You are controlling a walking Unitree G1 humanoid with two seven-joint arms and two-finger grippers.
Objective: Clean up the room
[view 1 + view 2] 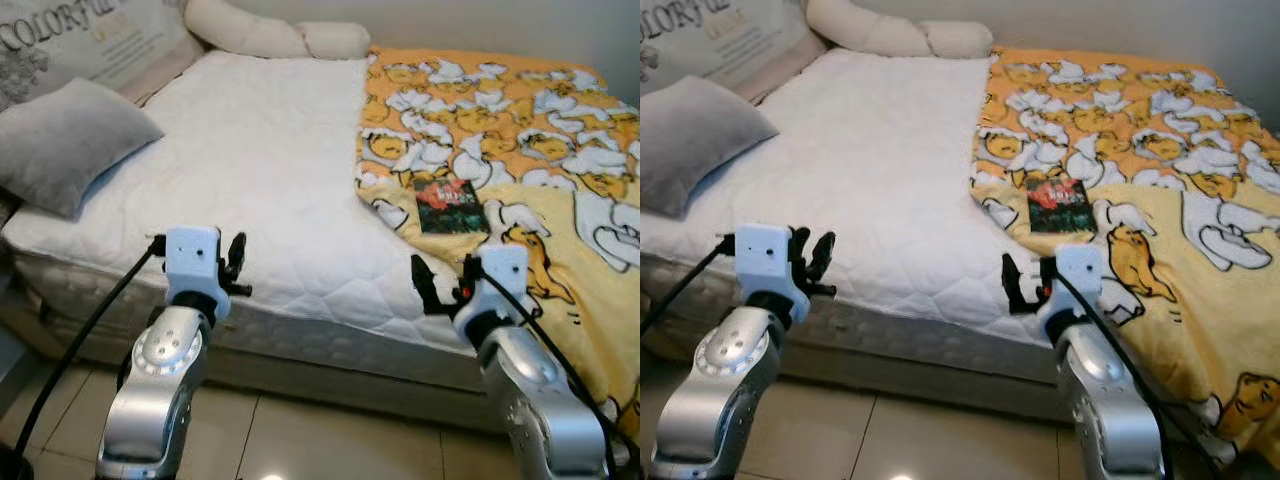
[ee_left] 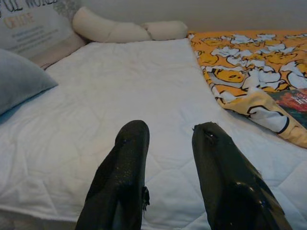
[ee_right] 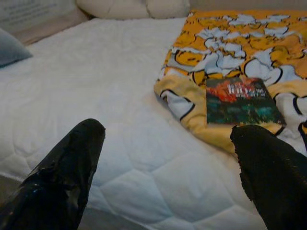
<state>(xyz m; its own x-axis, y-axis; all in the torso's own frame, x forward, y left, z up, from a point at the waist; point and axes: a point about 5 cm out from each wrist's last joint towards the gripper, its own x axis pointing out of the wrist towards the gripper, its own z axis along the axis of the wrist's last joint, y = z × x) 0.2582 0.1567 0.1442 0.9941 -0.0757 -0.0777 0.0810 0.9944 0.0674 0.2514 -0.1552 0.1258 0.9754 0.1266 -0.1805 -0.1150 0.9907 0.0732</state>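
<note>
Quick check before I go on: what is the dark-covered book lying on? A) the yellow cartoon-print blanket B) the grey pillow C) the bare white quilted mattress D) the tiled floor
A: the dark-covered book lies flat on the yellow cartoon-print blanket, near that blanket's folded edge beside the white quilted mattress, ahead of the open right gripper.

book (image 1: 451, 206): 1 | blanket (image 1: 520, 130): 1 (yellow) | grey pillow (image 1: 65, 145): 1 | bolster (image 1: 275, 35): 1
</note>
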